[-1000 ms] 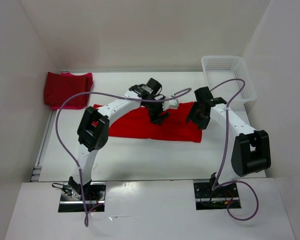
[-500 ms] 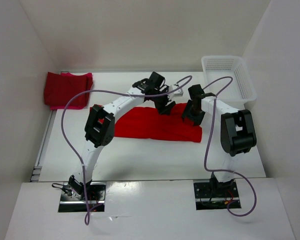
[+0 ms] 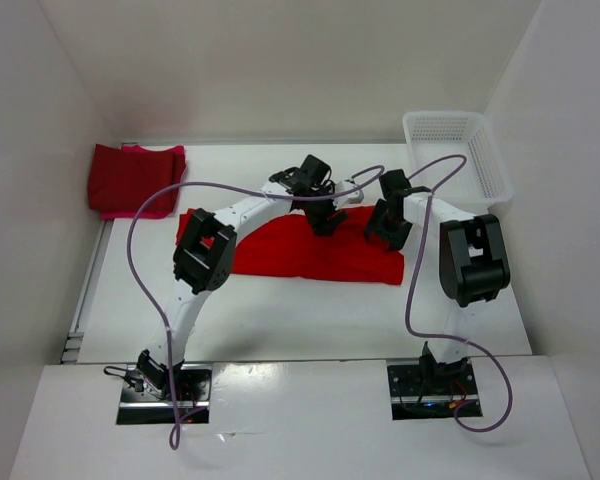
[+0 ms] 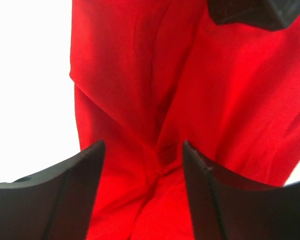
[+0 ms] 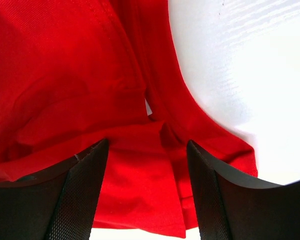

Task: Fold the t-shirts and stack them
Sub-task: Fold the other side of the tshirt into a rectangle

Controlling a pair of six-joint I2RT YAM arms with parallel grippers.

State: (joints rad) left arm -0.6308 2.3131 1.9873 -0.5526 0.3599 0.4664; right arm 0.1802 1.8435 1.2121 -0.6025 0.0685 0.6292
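Note:
A bright red t-shirt lies spread across the middle of the table, partly folded into a long band. My left gripper hovers over its back edge near the middle, open, with creased red cloth under the gap between its fingers. My right gripper is open over the shirt's right end, where a small white tag peeks out of a fold. Neither holds cloth. A dark maroon t-shirt lies folded on a pinkish one at the back left.
A white mesh basket stands at the back right corner. White walls close in the table on the left, back and right. Purple cables loop over both arms. Part of the right gripper shows at the top of the left wrist view.
The right arm has swung left and further back, bringing its gripper over the shirt's right end, jaws slightly wider. The left gripper has shifted a little along the shirt's back edge.

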